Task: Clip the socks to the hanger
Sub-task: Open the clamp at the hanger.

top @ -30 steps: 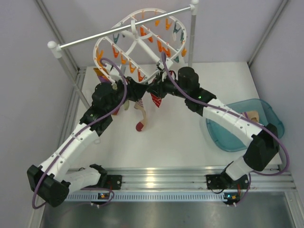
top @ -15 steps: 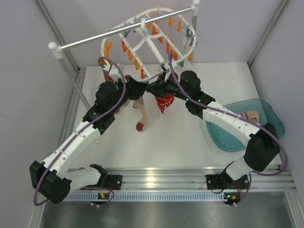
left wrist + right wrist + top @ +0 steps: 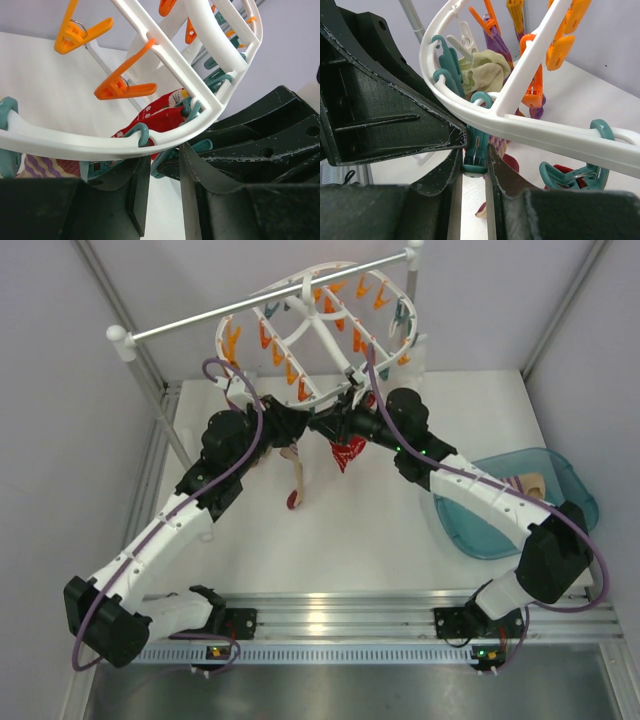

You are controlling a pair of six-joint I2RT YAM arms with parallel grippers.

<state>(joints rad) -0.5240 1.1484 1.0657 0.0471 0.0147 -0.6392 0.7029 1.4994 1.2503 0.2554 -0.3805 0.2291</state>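
Well, one of the socks (image 3: 296, 468) hangs down from the near edge of the hanger (image 3: 75, 140), with its red toe low over the surface (image 3: 380, 540). In the right wrist view its striped top is behind a teal clip on the rim, but I cannot tell if a clip bites it yet. Something pale lies in the blue tub (image 3: 575, 480) far off to the right, and it may be the other sock. The right gripper (image 3: 474, 155) is squeezed narrow on a teal clip (image 3: 475, 142) under the rim. The left gripper (image 3: 161, 167) is a little way open and holds nothing that I can see, though the same clip (image 3: 165, 156) sits right at its tips. A red patterned sock (image 3: 348, 450) hangs just beside them. The hanger dangles by its hook from the rail (image 3: 260, 302) and sits tilted. I think a push could make it swing and pull the teal clip out of the grip. Then the sock could slip and drop. The two grippers are also very close, so they might bump, or the wrong clip might get pinched.
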